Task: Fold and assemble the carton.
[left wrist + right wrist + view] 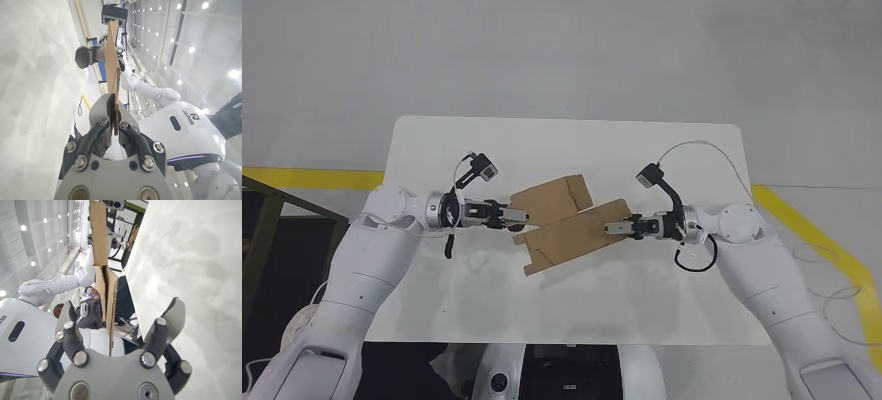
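Flat brown corrugated-cardboard carton (564, 222) hung over the middle of the white bench (672, 300). Left pincer (114, 106) was clamped on one edge. Right pincer (122, 303) stood apart, straddling the opposite edge. Judged light, stiff in panels, hinging at creases, so take hold at panel edges.

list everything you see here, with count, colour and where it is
carton: 1, brown, flattened, over the table's middle, between both arms
table: 1, white, in front of the robot
cable: 1, white, looping over the table's far right corner
floor tape: 2 stretches, yellow, on the floor either side of the table
frame: 1, dark, on the floor left of the table
left arm: 1, white, jaws shut on the carton's edge
right arm: 1, white, jaws open astride the carton's opposite edge
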